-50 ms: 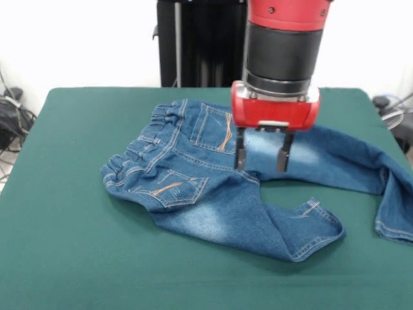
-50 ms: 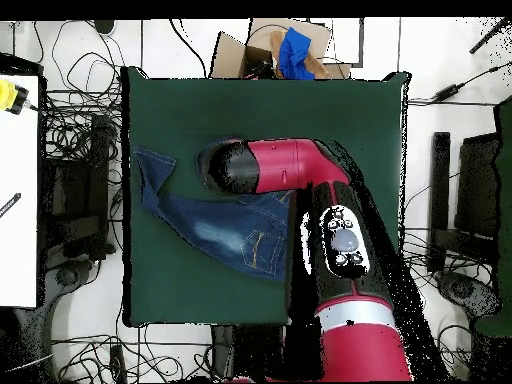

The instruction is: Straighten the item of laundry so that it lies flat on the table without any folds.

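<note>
Jeans [image 1: 193,187] are lying back-up across the table [image 1: 64,258], mostly spread, but I'm seeing one leg bent near the hem at the table's edge and the other turned up at its cuff. I'm holding the gripper [image 1: 261,155] over the crotch, fingers apart and gripping nothing. Both legs are wanting straightening yet.

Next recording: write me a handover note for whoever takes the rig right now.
Pincer: open, empty, fingers pointing down over the jeans' crotch area; it is not touching the cloth.
Jeans: on the green table, back pockets up, waistband bunched. One leg runs to the table's edge and bends back at the hem; the other has its cuff turned up.
Done: mostly spread out.
Left: straighten both leg ends and smooth the waistband.
</note>
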Available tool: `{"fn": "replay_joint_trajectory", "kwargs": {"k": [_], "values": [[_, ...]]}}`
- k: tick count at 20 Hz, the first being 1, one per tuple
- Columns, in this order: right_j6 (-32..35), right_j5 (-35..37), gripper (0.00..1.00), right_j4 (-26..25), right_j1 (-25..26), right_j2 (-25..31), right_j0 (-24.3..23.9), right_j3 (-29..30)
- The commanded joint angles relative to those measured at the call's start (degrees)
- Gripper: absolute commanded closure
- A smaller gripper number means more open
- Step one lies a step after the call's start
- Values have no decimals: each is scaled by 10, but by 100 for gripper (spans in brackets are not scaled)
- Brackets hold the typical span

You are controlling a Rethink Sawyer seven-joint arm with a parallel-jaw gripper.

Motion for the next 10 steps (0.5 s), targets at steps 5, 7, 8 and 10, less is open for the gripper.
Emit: {"fn": "replay_joint_trajectory", "kwargs": {"k": [5, 7, 8, 10], "values": [[-102, 22, 0, -32, -39, 82, -52, 123], [-105, 2, 0, -46, -26, 88, -65, 126], [-107, -2, 0, -51, -20, 91, -70, 126], [-112, -12, 0, -60, -12, 98, -83, 129]]}}
